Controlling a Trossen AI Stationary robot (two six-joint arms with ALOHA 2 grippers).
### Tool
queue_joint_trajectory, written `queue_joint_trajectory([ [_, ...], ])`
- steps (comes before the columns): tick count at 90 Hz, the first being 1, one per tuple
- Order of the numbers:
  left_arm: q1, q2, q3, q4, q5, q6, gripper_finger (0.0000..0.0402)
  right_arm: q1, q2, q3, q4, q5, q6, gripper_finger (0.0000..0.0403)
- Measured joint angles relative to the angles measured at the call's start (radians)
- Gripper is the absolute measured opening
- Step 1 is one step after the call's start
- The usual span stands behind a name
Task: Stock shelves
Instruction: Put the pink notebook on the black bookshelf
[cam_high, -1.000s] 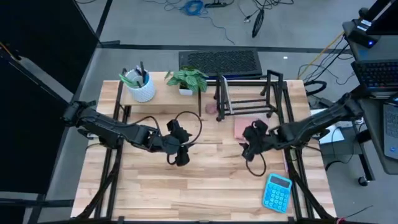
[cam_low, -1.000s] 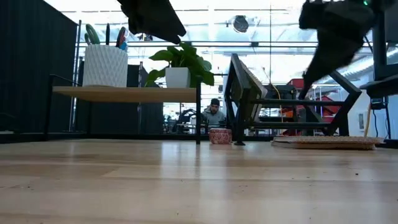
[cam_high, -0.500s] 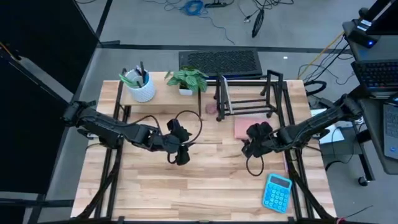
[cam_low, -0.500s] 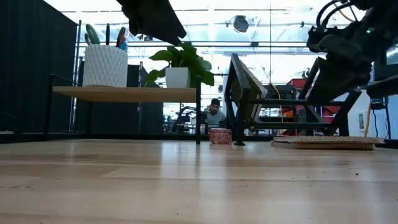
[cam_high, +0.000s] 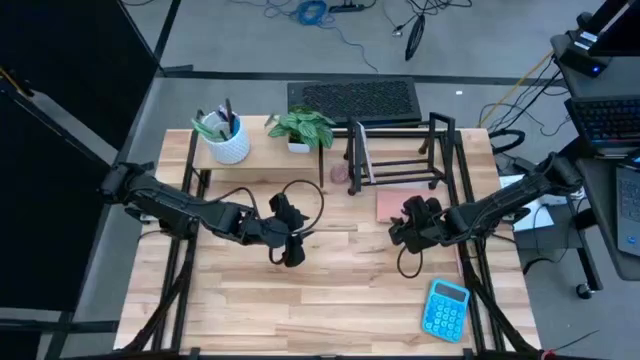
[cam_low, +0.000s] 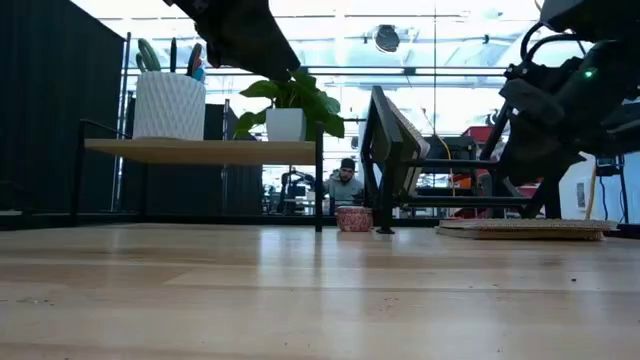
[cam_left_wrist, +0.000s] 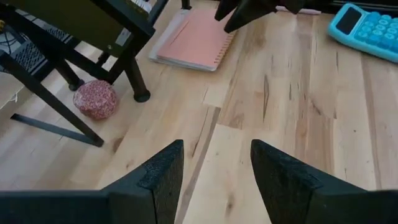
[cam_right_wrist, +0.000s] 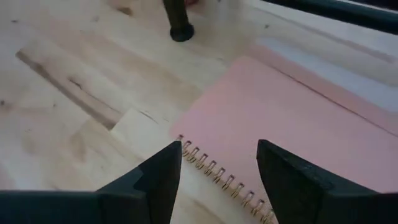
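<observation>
The pale-wood riser shelf (cam_high: 262, 148) stands at the far left and carries a white pen cup (cam_high: 228, 140) and a potted plant (cam_high: 302, 128). To its right stands the black wire rack (cam_high: 398, 160). A pink spiral notebook (cam_right_wrist: 298, 118) lies flat on the table in front of the rack. My right gripper (cam_right_wrist: 217, 168) hovers open just above the notebook's spiral edge (cam_right_wrist: 217, 177), touching nothing. My left gripper (cam_left_wrist: 217, 162) hangs open above the table's middle (cam_high: 290, 250).
A small speckled red ball (cam_left_wrist: 94, 99) lies by the rack's left feet. A blue calculator (cam_high: 445, 308) lies near the front right corner. A dark keyboard (cam_high: 355, 98) sits behind the table. Bare wood spreads across the near half of the table.
My right gripper has come down from high above the table toward the pink notebook, staying open. The notebook and the other things have not moved.
</observation>
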Motion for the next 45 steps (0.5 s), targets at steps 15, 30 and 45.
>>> queue_joint_trajectory([
  [15,0.000,0.000,0.000,0.001,0.010,0.027,0.0173,0.000,0.012,0.000,-0.001,0.019,0.002,0.0192],
  [30,-0.002,0.033,-0.001,0.031,0.052,0.055,0.0173,-0.029,0.054,0.000,-0.009,0.022,0.031,0.0192],
  [45,-0.002,0.080,-0.001,0.039,0.056,0.059,0.0173,-0.056,0.117,0.000,0.010,0.012,0.032,0.0192],
])
